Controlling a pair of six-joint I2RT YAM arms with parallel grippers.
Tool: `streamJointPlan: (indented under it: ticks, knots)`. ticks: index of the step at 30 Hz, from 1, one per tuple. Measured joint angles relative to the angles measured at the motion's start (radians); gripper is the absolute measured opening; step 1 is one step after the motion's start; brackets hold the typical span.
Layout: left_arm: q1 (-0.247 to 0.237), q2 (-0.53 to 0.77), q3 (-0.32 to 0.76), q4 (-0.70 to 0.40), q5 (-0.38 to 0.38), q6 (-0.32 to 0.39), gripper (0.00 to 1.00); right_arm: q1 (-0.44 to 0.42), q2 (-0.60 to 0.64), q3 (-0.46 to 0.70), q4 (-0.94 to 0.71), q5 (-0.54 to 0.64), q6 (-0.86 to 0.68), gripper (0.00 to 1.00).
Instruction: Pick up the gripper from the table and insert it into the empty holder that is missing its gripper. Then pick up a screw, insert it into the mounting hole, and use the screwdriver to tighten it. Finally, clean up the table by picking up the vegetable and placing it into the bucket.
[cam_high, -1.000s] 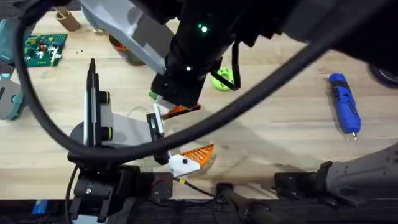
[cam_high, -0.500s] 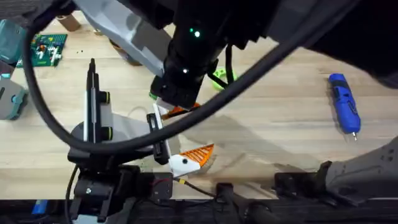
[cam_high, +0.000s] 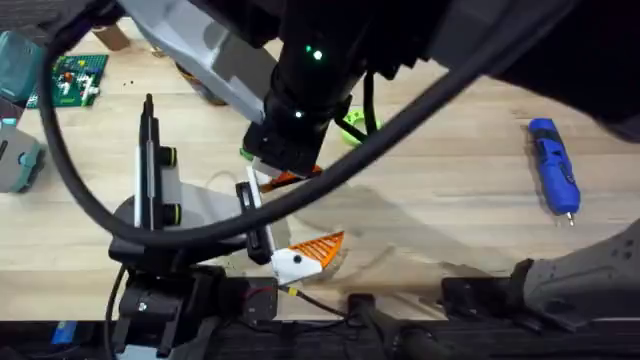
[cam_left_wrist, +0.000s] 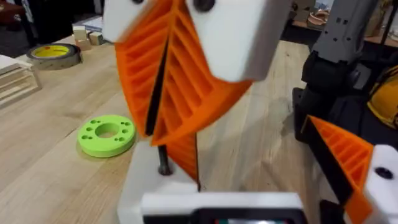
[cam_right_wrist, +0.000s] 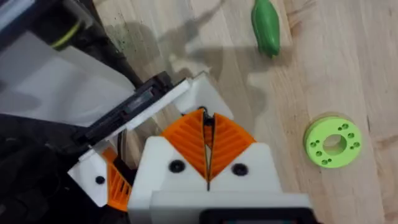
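Overhead camera sits high above the arm bases, facing down and forward over the tabletop (cam_high: 470, 200), with a dark arm looming close and blurred beneath it. Left wrist camera rides low, looking nearly level across the wood, very close to orange ribbed pads. Right wrist camera looks steeply down from close range; both wrist views and overhead share the lime-green disc (cam_left_wrist: 106, 134) (cam_right_wrist: 333, 141) (cam_high: 352, 128).
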Motion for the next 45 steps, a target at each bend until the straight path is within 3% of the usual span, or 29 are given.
streamJointPlan:
  ticks: [18, 34, 45]
  knots:
    - [0.0, 0.0, 0.0, -0.004, 0.018, -0.013, 0.993, 0.0, 0.018, 0.002, -0.001, -0.026, 0.0, 0.006]
    - [0.0, 0.002, 0.0, -0.003, 0.016, -0.013, 0.993, 0.003, 0.02, 0.002, -0.019, 0.027, 0.0, 0.006]
    - [0.0, 0.002, 0.0, -0.003, 0.017, -0.004, 0.994, 0.002, 0.035, 0.002, -0.015, -0.019, 0.0, 0.006]
